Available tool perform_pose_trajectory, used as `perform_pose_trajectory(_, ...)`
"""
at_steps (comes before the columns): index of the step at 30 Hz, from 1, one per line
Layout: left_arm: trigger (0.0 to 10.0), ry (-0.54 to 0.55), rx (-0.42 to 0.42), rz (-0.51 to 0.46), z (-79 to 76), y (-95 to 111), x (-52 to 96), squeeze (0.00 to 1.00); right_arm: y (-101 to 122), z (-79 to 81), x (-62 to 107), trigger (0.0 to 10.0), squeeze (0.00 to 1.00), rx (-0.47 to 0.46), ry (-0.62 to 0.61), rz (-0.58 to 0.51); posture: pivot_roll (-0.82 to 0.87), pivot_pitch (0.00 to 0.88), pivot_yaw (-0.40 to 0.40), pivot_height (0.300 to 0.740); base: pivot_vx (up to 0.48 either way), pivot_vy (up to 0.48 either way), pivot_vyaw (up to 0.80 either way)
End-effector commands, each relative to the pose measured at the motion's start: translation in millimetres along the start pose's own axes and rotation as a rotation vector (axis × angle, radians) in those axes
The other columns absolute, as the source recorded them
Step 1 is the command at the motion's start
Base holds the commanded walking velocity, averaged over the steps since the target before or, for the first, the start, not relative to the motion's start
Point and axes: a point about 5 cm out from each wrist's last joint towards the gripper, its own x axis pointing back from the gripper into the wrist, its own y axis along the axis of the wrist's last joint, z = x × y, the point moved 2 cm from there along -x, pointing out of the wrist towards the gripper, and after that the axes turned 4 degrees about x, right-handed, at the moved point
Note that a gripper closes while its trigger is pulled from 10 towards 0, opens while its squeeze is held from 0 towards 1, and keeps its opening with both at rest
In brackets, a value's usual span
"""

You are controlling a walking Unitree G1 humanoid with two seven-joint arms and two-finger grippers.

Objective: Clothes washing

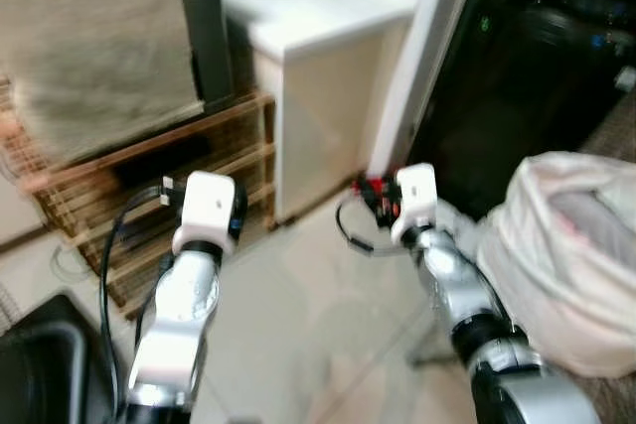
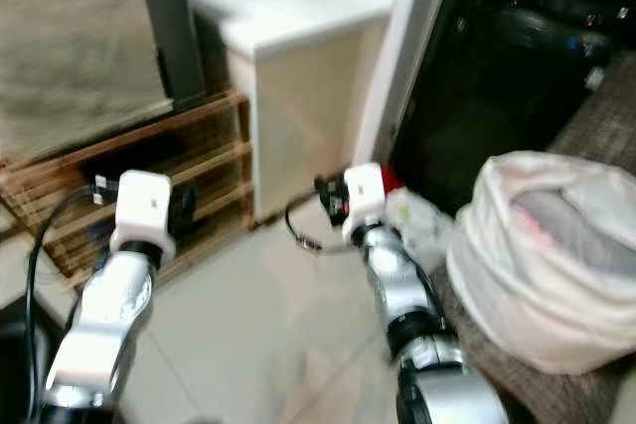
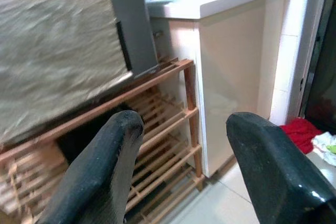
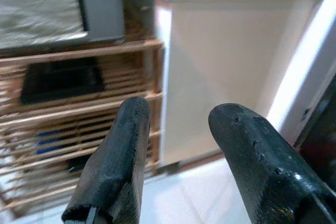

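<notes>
**Q:** Where did the robot stand, and how far along was the clothes washing?

**A:** The robot stood on a pale tiled floor (image 1: 318,335) with both silver arms held out in front of it. By the look of things the task had barely begun: no garment was in either gripper, and no washing machine could be made out clearly in the blurred pictures.

**Q:** Where was the laundry?

**A:** A bulging white cloth laundry bag (image 1: 571,255), stuffed with grey and pink fabric, sat on a brown woven surface just beside the right arm, on the robot's right. A crumpled red garment (image 3: 299,134) lay on the floor by a dark doorway (image 1: 527,57), past a white-topped cream cabinet (image 1: 328,96).

**Q:** What were the grippers doing?

**A:** The left gripper (image 3: 184,166) had its two long black fingers spread apart, grasping nothing, and pointed toward a slatted wooden shoe rack (image 1: 179,196). The right gripper (image 4: 181,150) likewise had its fingers released and empty, aimed at the cabinet and the rack.

**Q:** What was left to do?

**A:** Seemingly everything: gathering the clothes, carrying them to a machine, and loading them.

**Q:** Anything else nearby?

**A:** A beige textured cloth (image 1: 94,47) hung above the rack.
</notes>
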Motion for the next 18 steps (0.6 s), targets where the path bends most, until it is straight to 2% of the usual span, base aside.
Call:
perform_pose_trajectory(1,10.0,0.011,0.017,-0.002,1.9,0.7,-2.0,0.00,4.6,-5.0,-1.5,10.0,0.00,0.004,-0.019,-0.013,0.10,0.009,-0.065,0.740,0.274,0.394,0.00)
perform_pose_trajectory(10,10.0,0.044,0.029,0.002,4.9,-1.6,-0.6,0.00,2.9,-10.9,0.3,10.0,0.00,-0.003,-0.033,-0.007,0.10,0.014,-0.069,0.740,0.273,0.395,0.00)
perform_pose_trajectory(16,10.0,0.048,0.033,0.010,3.4,-3.6,-0.4,0.00,1.6,-10.4,0.2,10.0,0.00,0.024,-0.024,0.008,0.10,0.017,-0.075,0.740,0.274,0.395,0.70)
perform_pose_trajectory(18,10.0,0.052,0.005,0.032,4.1,-7.4,-3.5,0.00,-0.4,-12.2,0.1,10.0,0.00,0.038,-0.046,0.023,0.09,0.018,-0.077,0.740,0.287,0.371,0.33)
